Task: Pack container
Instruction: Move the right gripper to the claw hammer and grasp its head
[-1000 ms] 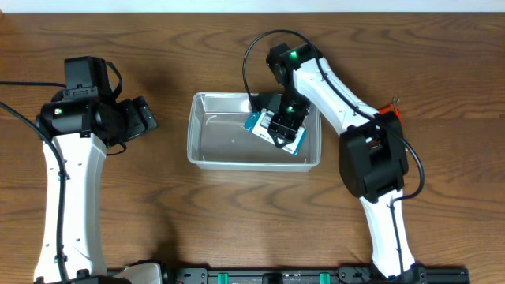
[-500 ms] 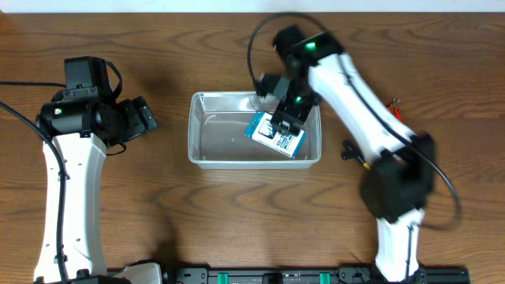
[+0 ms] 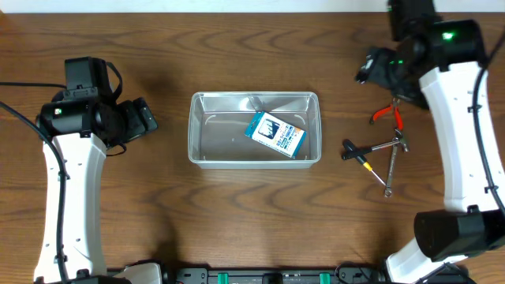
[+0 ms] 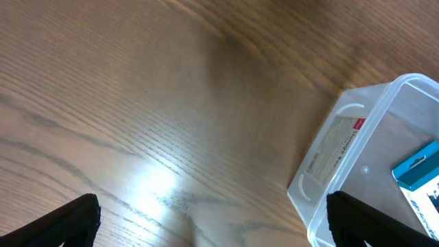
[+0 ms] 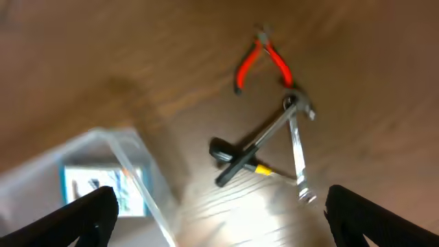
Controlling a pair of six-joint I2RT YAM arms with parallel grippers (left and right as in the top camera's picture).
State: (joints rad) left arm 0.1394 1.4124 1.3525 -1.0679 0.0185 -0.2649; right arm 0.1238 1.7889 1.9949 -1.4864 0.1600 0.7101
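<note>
The clear plastic container sits mid-table with a blue-and-white box lying in its right half. The container also shows in the left wrist view and the right wrist view. My right gripper is open and empty, high at the back right, above the tools. Red-handled pliers, a black-and-yellow screwdriver and a silver wrench lie right of the container. They show in the right wrist view as pliers, screwdriver and wrench. My left gripper is open and empty, left of the container.
The table is dark wood. The box shows inside the container in the right wrist view and at the edge of the left wrist view. A label is stuck on the container's short wall.
My right gripper let go of the blue-and-white box in the container and swung up and to the back right, over the tools. The left arm has not moved.
</note>
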